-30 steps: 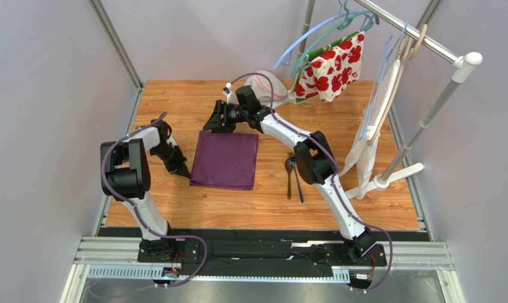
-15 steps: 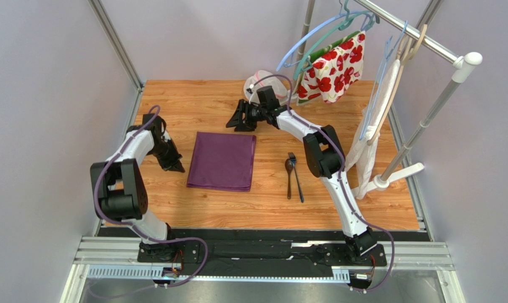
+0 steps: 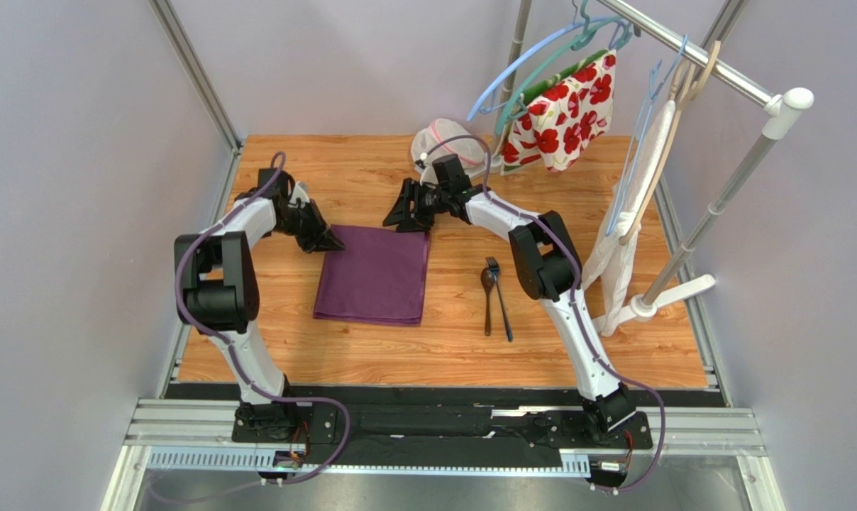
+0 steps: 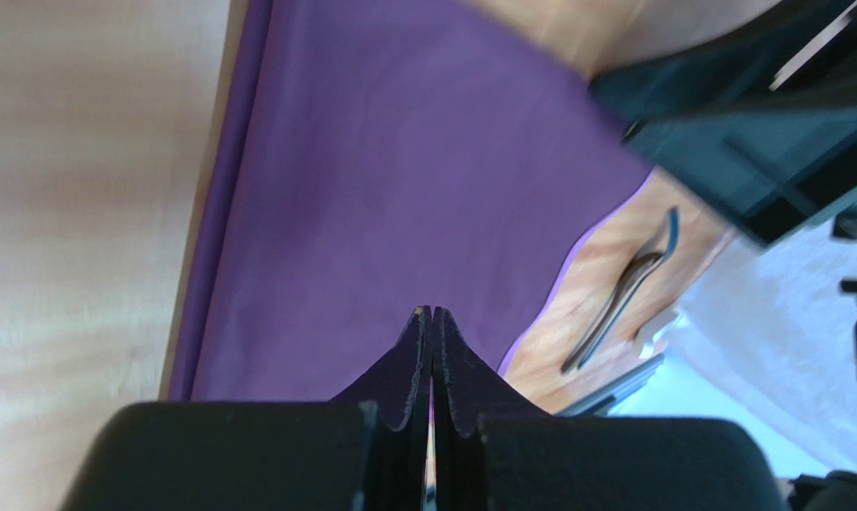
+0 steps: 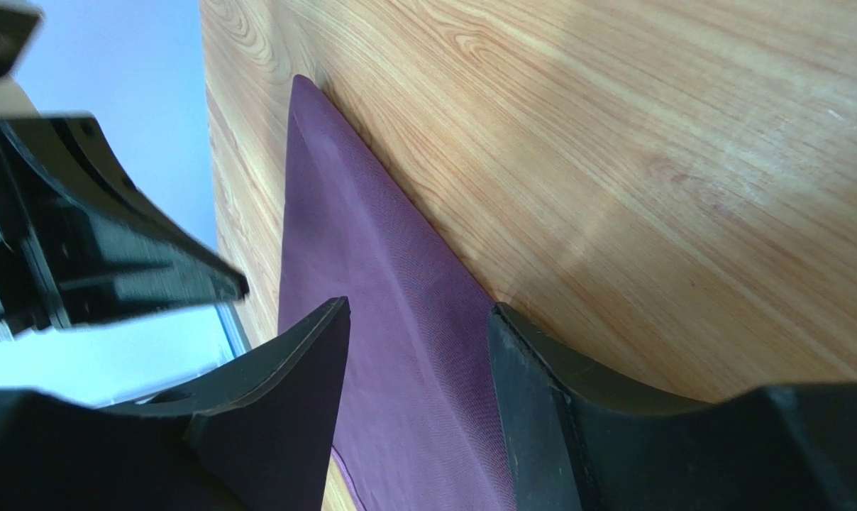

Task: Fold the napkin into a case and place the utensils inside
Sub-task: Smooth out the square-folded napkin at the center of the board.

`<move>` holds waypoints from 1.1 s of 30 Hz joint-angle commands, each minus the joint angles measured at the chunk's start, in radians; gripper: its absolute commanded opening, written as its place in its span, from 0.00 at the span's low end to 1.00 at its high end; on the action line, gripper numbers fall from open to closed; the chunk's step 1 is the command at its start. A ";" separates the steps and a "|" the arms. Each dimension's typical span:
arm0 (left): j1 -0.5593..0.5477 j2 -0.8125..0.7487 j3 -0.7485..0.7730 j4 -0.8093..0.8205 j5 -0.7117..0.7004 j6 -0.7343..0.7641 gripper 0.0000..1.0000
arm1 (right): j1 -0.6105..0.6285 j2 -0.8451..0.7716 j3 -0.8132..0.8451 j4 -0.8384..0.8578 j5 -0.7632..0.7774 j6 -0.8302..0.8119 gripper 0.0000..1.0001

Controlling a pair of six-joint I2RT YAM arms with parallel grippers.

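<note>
napkin: flat on the table, long axis near to far, its far edge toward my claws. my left gripper: at the far-left corner, pinched shut, nothing seen in it. my right gripper: at the far-right corner, parted, empty. utensils: right of the cloth, apart.

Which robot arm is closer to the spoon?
Right. The right end effector sits past the far right corner of the napkin; the left end effector is across the napkin, farther from the spoon.

Utensils right of napkin
</note>
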 commanded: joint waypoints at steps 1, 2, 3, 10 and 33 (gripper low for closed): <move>0.007 0.039 0.117 0.098 0.024 -0.025 0.00 | 0.003 -0.068 0.036 -0.052 0.060 -0.060 0.57; 0.010 0.058 0.134 0.075 0.020 -0.019 0.00 | 0.006 -0.068 0.046 -0.052 0.060 -0.049 0.58; 0.013 0.082 0.150 0.061 0.020 -0.019 0.00 | 0.009 -0.068 0.055 -0.049 0.063 -0.040 0.58; 0.030 0.214 0.173 -0.017 -0.079 -0.018 0.00 | 0.066 -0.090 0.092 -0.038 0.083 -0.026 0.59; 0.052 0.296 0.257 -0.219 -0.219 -0.021 0.00 | -0.023 -0.025 -0.081 0.124 -0.020 0.041 0.60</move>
